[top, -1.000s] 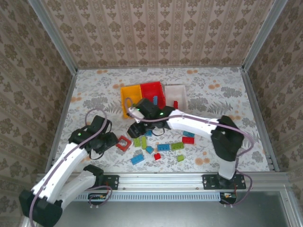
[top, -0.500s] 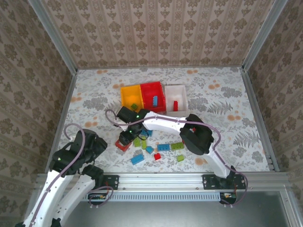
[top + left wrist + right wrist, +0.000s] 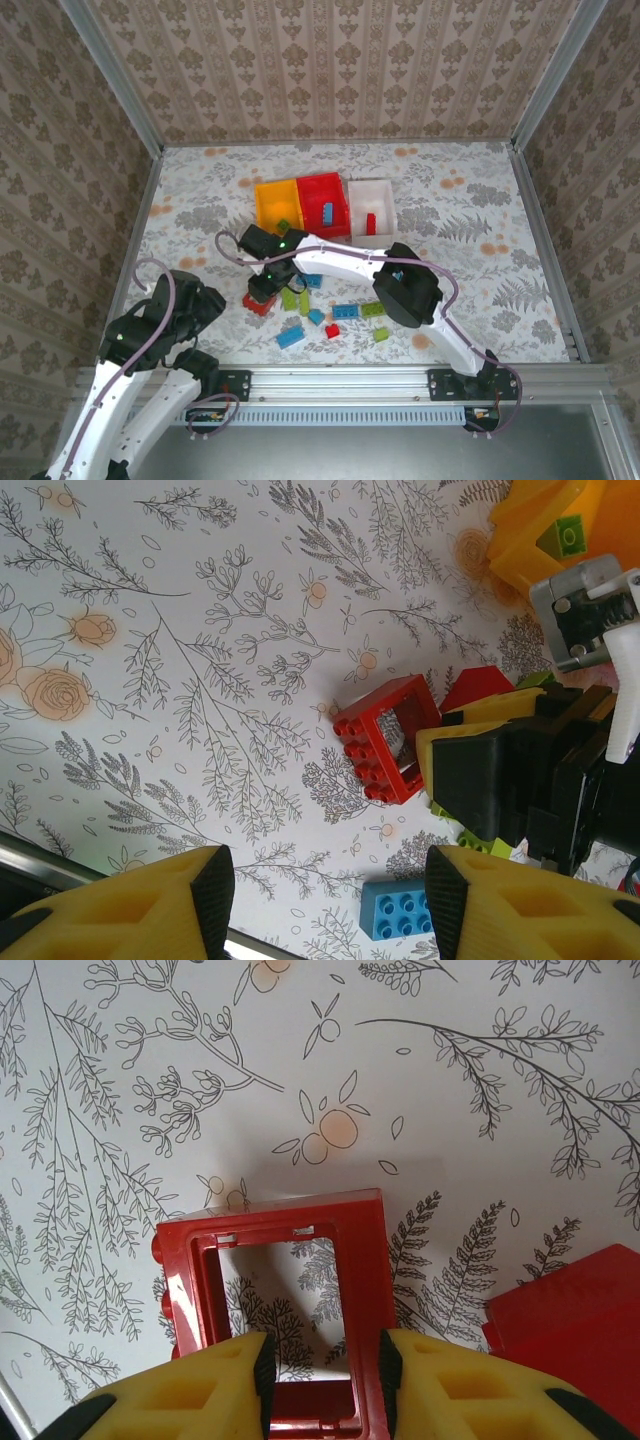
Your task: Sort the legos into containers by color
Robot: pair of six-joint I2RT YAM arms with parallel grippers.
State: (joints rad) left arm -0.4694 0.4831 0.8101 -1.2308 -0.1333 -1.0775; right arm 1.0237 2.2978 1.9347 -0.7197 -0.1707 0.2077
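Since a second ago the right gripper (image 3: pixel 262 290) has come down to the red frame piece (image 3: pixel 275 1225); the left gripper (image 3: pixel 328 880) has pulled back toward its base. On the right, the fingers (image 3: pixel 200 1390) stand a narrow way apart, straddling one wall of the frame. One finger is over the opening and the other just outside, with table pattern showing in the gap and no clamp seen. A second red brick (image 3: pixel 570 1310) lies just past the outer finger. The left fingers (image 3: pixel 150 900) are spread wide with nothing between them. The frame lies ahead of their tips, and a blue brick (image 3: pixel 400 912) lies beside one tip. The yellow-orange bin (image 3: pixel 272 200), red bin (image 3: pixel 310 192) and white bin (image 3: pixel 370 195) sit beyond the right fingers.
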